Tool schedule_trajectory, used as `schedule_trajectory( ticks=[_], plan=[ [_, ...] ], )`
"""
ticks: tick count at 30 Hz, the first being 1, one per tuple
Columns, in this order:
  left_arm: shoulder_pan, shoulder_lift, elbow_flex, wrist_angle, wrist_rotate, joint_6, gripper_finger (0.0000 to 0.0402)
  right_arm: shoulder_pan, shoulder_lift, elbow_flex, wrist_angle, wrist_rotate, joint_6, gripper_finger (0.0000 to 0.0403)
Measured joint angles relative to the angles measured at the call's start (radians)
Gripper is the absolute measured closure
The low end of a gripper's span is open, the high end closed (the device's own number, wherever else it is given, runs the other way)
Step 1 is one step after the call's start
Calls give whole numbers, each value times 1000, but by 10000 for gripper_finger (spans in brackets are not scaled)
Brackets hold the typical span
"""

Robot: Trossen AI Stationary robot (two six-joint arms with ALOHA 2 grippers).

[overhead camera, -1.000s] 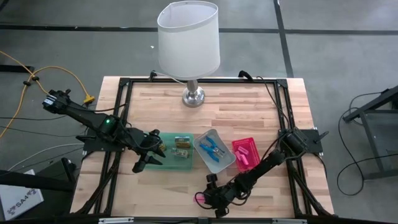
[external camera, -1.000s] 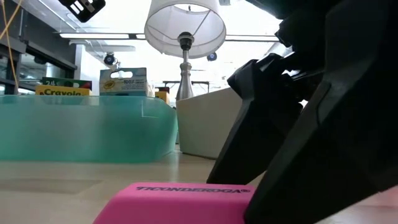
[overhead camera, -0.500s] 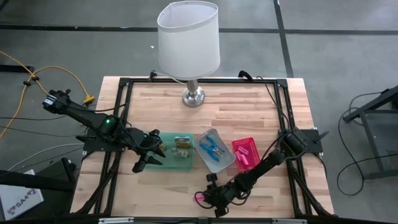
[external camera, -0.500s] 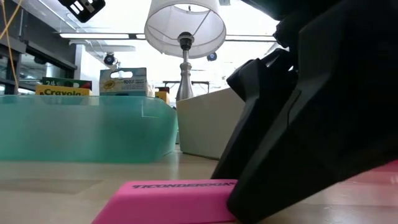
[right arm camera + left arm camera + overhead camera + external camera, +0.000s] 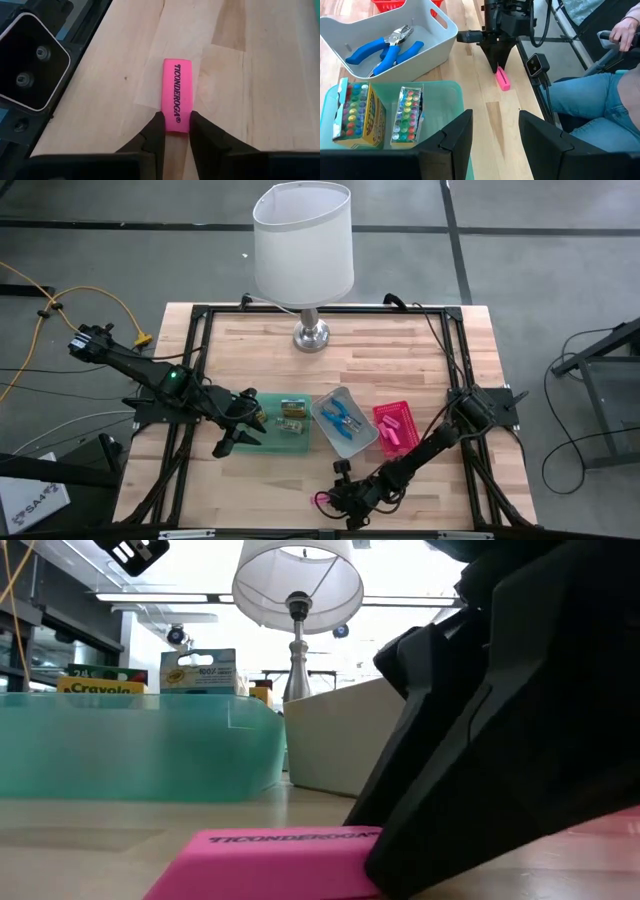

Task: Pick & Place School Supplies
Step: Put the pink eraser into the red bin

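A pink eraser (image 5: 177,92) printed TICONDEROGA lies flat on the wooden table near its front edge (image 5: 320,500); in the low view it is the pink eraser (image 5: 265,860) in the foreground. My right gripper (image 5: 175,131) reaches down to it from the far right and is shut on its end. My left gripper (image 5: 235,442) hangs open and holds nothing above the left end of the green tray (image 5: 285,420), which holds three crayon packs (image 5: 380,112). My right gripper pinches the eraser's two long sides at the end nearest the gripper (image 5: 177,120) between its two fingers. The fingers (image 5: 155,132) slant down from the table's far right and lie along the eraser. The eraser rests flat on the table.
A grey tray (image 5: 358,442) holds a blue-handled tool (image 5: 380,47). The pink tray (image 5: 393,425) to its right holds pink pieces. A white-shaded lamp (image 5: 303,250) stands at the far edge. A seated person (image 5: 600,95) is past the table's near edge.
My right gripper has shut on the eraser's end without leaving its place; in the low view its dark finger has come in over the eraser's end and the eraser has shifted a little.
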Motion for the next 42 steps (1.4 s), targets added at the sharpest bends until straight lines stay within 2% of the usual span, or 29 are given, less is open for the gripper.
schedule_trajectory(
  ticks=[12, 16, 21, 24, 29, 42],
  plan=[
    [0, 0, 0, 0, 1, -5, 245, 1, -18, 0, 50, 75, -47, 338],
    [0, 0, 0, -1, 1, -6, 245, 3, -71, 0, 58, 130, -48, 338],
    [0, 0, 0, -4, 1, -8, 245, 24, -181, 2, -18, 235, -15, 337],
    [0, 0, 0, -3, 1, -8, 245, 36, -249, 1, -162, 332, 114, 337],
    [0, 0, 0, -4, 0, -7, 245, 49, -329, 1, -476, 430, 445, 337],
    [0, 0, 0, -3, 0, 0, 245, 87, -347, 0, -1052, 461, 1107, 347]
  ],
)
